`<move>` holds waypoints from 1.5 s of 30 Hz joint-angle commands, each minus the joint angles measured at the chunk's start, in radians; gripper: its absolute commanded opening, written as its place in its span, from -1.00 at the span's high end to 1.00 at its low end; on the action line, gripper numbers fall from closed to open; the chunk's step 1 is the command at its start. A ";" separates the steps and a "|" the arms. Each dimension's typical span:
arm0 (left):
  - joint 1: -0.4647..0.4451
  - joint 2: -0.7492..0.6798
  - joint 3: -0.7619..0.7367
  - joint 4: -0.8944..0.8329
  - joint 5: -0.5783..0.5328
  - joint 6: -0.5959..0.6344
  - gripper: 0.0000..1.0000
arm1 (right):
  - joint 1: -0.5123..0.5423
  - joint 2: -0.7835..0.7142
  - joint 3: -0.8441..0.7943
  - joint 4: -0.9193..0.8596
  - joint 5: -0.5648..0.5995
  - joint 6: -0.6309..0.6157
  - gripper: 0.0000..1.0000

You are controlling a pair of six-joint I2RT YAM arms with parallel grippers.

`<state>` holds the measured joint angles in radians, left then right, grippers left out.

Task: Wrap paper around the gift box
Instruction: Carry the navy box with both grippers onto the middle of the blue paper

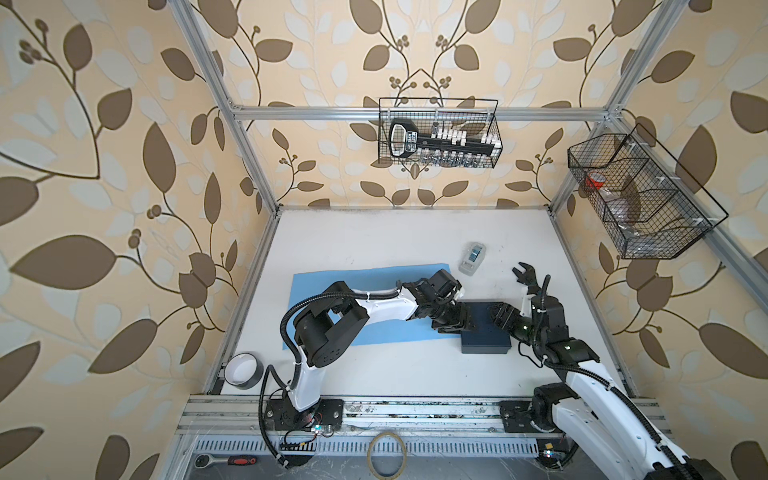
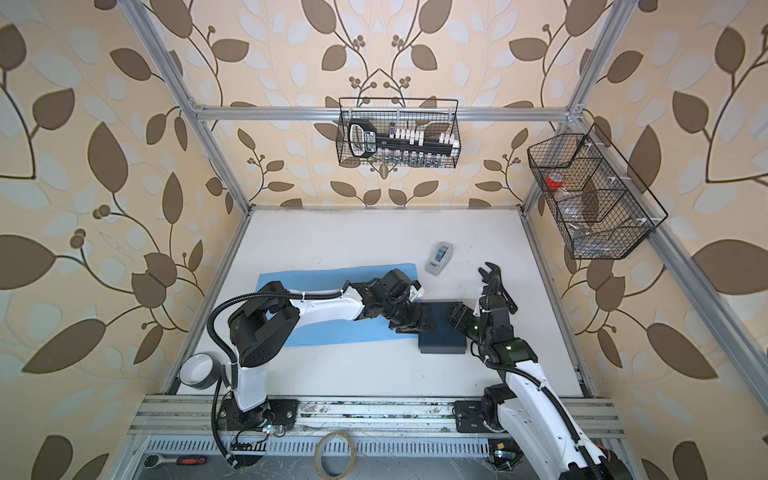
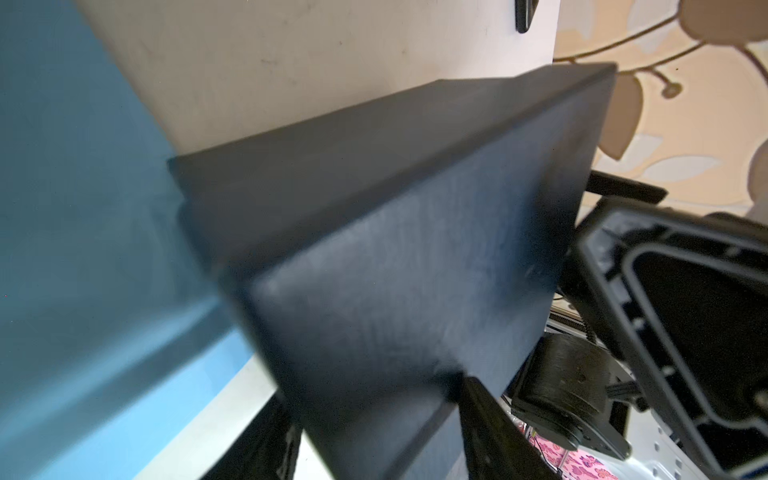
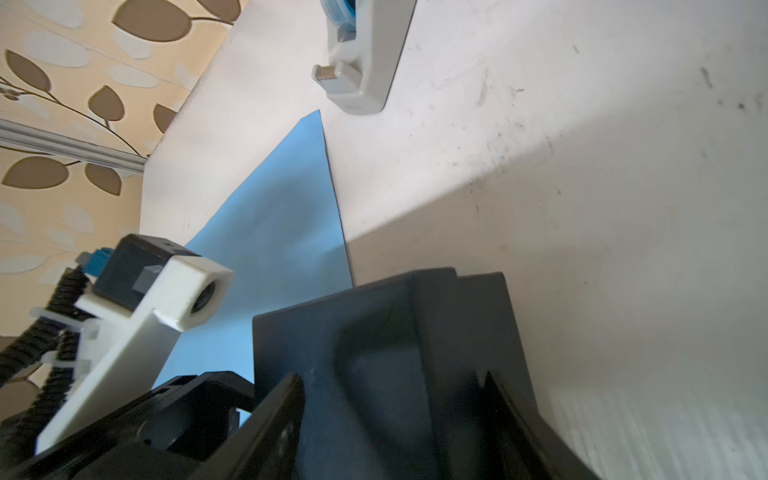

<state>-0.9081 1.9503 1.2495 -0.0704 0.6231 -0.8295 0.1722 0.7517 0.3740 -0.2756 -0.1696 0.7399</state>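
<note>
One gift box (image 1: 488,336) sits on the counter (image 1: 395,374) at the right end of the single sheet of paper (image 1: 353,278), which lies flat with its sky-blue face up. Both top views show the left gripper (image 1: 459,328) at the box's left edge and the right gripper (image 1: 500,316) at its right. Only the wrist views show each pair of jaws straddling the box. Whether they clamp it, I cannot tell. One tape dispenser (image 4: 365,62) stands near the paper's corner.
</note>
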 commanded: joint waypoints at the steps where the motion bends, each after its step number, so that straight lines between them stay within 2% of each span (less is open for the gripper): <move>1: 0.007 -0.084 0.097 0.172 0.065 -0.012 -0.17 | 0.071 0.028 0.071 0.039 -0.132 0.054 -0.38; 9: 0.118 -0.155 0.012 0.206 0.109 -0.020 -0.15 | 0.188 0.174 0.142 0.132 -0.068 0.089 -0.37; 10: 0.133 -0.165 -0.008 0.216 0.117 -0.050 -0.15 | 0.199 0.196 0.151 0.141 -0.061 0.091 -0.37; 14: 0.217 -0.217 -0.094 0.250 0.138 -0.068 -0.15 | 0.259 0.329 0.212 0.209 -0.039 0.102 -0.37; 21: 0.410 -0.331 -0.253 0.253 0.191 -0.061 -0.18 | 0.394 0.616 0.375 0.315 -0.044 0.140 -0.42; 25: 0.533 -0.403 -0.356 0.198 0.185 -0.015 -0.30 | 0.449 0.779 0.474 0.349 -0.065 0.142 -0.47; 29: 0.665 -0.468 -0.474 0.182 0.173 0.009 -0.40 | 0.461 0.887 0.555 0.351 -0.122 0.117 -0.55; 32: 0.753 -0.540 -0.535 0.115 0.121 0.053 -0.50 | 0.462 0.914 0.581 0.345 -0.169 0.068 -0.66; 36: 0.815 -0.607 -0.570 0.050 0.041 0.083 -0.66 | 0.437 0.875 0.568 0.282 -0.174 -0.024 -0.77; 37: 0.837 -0.658 -0.585 0.010 -0.029 0.096 -0.74 | 0.414 0.824 0.516 0.288 -0.162 -0.056 -0.82; 38: 0.848 -0.734 -0.598 -0.055 -0.176 0.113 -0.83 | 0.407 0.804 0.482 0.303 -0.155 -0.064 -0.83; 39: 0.848 -0.755 -0.603 -0.068 -0.241 0.121 -0.85 | 0.397 0.783 0.448 0.323 -0.141 -0.068 -0.83; 41: 0.850 -0.747 -0.597 -0.066 -0.294 0.130 -0.82 | 0.376 0.770 0.386 0.379 -0.140 -0.051 -0.79; 45: 0.859 -0.633 -0.551 -0.039 -0.287 0.143 -0.59 | 0.333 0.812 0.329 0.494 -0.179 -0.019 -0.57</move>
<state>-0.0525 1.2449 0.6689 -0.0898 0.4141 -0.7334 0.5163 1.5318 0.7300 0.1337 -0.3183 0.7242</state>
